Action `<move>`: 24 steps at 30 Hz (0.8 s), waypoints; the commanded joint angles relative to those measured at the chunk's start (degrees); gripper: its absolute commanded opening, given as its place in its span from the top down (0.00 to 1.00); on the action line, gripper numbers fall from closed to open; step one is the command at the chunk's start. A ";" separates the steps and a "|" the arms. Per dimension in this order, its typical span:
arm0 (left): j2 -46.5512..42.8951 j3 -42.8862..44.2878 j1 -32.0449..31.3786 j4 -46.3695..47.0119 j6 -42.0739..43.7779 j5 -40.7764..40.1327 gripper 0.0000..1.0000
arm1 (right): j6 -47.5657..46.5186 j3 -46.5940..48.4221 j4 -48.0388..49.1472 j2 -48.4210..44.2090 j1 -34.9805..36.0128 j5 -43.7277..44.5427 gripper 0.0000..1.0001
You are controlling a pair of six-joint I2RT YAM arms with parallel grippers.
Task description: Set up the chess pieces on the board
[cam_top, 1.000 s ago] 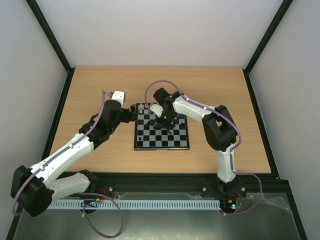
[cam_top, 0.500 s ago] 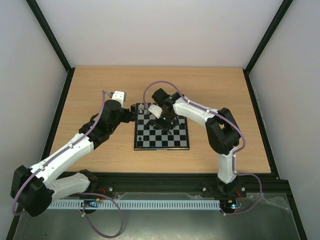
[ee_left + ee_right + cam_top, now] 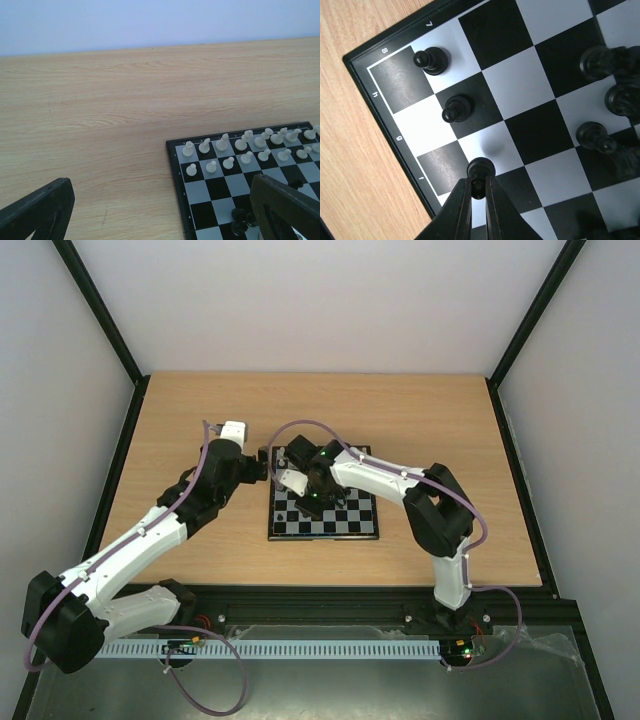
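The glossy board [image 3: 345,525], black and pale grey squares inside a thin black rim, lies on the wood-grain worktop [image 3: 180,410]. The right claw [image 3: 479,184] is closed on a rounded black pawn [image 3: 480,167], in line with two more black pawns [image 3: 457,109] near the corner. White pieces [image 3: 240,150] fill two rows along the opposite edge. The left claw [image 3: 160,200] hangs spread wide beside the board, holding nothing.
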 commanded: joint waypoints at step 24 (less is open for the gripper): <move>-0.63 -0.12 -0.04 -0.46 -0.40 -5.06 0.01 | 0.91 2.18 -2.71 4.86 0.82 -0.46 0.88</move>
